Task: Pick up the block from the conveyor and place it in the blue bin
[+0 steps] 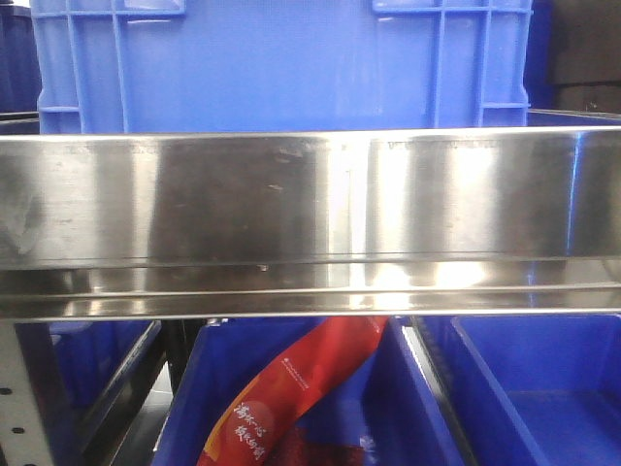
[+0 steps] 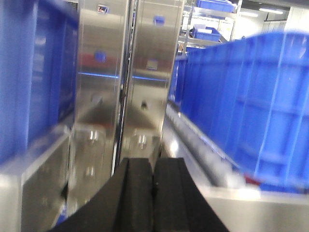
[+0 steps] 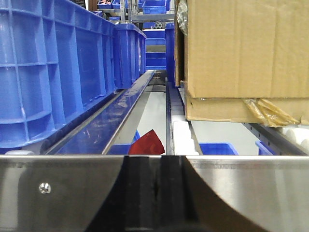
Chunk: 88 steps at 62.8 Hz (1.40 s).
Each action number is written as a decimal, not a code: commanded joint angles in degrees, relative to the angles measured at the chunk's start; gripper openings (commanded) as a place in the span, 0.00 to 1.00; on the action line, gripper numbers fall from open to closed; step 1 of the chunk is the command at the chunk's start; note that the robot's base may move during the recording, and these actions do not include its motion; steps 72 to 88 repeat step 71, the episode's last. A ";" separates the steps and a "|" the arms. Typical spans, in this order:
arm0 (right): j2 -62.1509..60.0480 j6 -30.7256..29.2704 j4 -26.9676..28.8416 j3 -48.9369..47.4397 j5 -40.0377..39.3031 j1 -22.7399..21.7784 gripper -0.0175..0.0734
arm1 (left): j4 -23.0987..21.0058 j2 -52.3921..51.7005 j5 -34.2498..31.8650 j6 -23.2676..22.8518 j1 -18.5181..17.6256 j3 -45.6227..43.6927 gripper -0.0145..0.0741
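At the left, left hand [image 2: 153,193]: I saw its black pads pressed flat together with nothing between them, facing blurred steel panels [image 2: 125,87].
Left-wrist surroundings: a row of blue crates [image 2: 251,106] ran along the right of that view, above a steel rail; motion blur smeared everything there.
Front view, middle: a broad stainless steel rail [image 1: 310,223] filled the width, a blue crate [image 1: 281,58] stood behind it, and lower blue bins [image 1: 543,398] sat beneath, one holding a red printed package [image 1: 291,398].
Block: I could not find it in any view, so I could not tell which way it lay from either hand, how its long axis ran, or which arm was nearer.
Conveyor: no dark woven belt showed; I judged it lay outside all three frames.
Right hand [image 3: 155,193]: its dark pads met along a thin seam, closed on nothing, low behind a steel edge [image 3: 58,188].
Right-wrist surroundings: blue crates [image 3: 53,67] on the left, a cardboard box [image 3: 246,53] on the right, a roller lane [image 3: 159,106] between them, and a red scrap [image 3: 147,143] just past the edge.
Hidden: most of each arm was cut off.
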 commanded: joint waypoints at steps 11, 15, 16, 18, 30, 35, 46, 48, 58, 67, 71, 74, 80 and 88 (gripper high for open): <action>-0.20 -0.10 -0.09 0.00 -1.57 -0.24 0.01 | 0.01 -0.65 -1.00 -0.30 0.16 0.78 0.04; -0.20 -0.10 -0.09 0.00 -1.57 -0.24 0.01 | 0.01 -0.65 -1.25 -0.30 0.16 0.78 0.04; -0.20 -0.10 -0.09 0.00 -1.57 -0.24 0.01 | 0.01 -0.65 -1.25 -0.30 0.16 0.78 0.04; -0.20 -0.10 -0.09 0.00 -1.57 -0.24 0.01 | 0.01 -0.65 -1.37 -0.30 0.16 0.78 0.04; -0.20 -0.10 -0.09 0.00 -1.57 -0.24 0.01 | 0.01 -0.65 -2.22 -0.30 0.16 0.78 0.04; -0.20 -0.10 -0.09 0.00 -1.57 -0.24 0.01 | 0.01 -0.65 -3.01 -0.30 0.16 0.78 0.04; -0.20 -0.10 -0.09 0.00 -1.57 -0.24 0.01 | 0.01 -0.65 -3.12 -0.30 0.16 0.78 0.04; -0.20 -0.10 -0.09 0.00 -1.57 -0.24 0.01 | 0.01 -0.65 -3.12 -0.30 0.16 0.78 0.04; -0.20 -0.10 -0.09 0.00 -1.57 -0.24 0.01 | 0.01 -0.65 -3.12 -0.30 0.16 0.78 0.04; -0.20 -0.10 -0.09 0.00 -1.57 -0.24 0.01 | 0.01 -0.65 -3.12 -0.30 0.16 0.78 0.04; -0.20 -0.10 -0.09 0.00 -1.57 -0.24 0.01 | 0.01 -0.65 -3.12 -0.30 0.16 0.78 0.04; -0.20 -0.10 -0.09 0.00 -1.57 -0.24 0.01 | 0.01 -0.65 -3.12 -0.30 0.16 0.78 0.04; -0.20 -0.10 -0.09 0.00 -1.57 -0.24 0.01 | 0.01 -0.65 -3.12 -0.30 0.16 0.78 0.04; -0.20 -0.10 -0.09 0.00 -1.57 -0.24 0.01 | 0.01 -0.65 -3.12 -0.30 0.16 0.78 0.04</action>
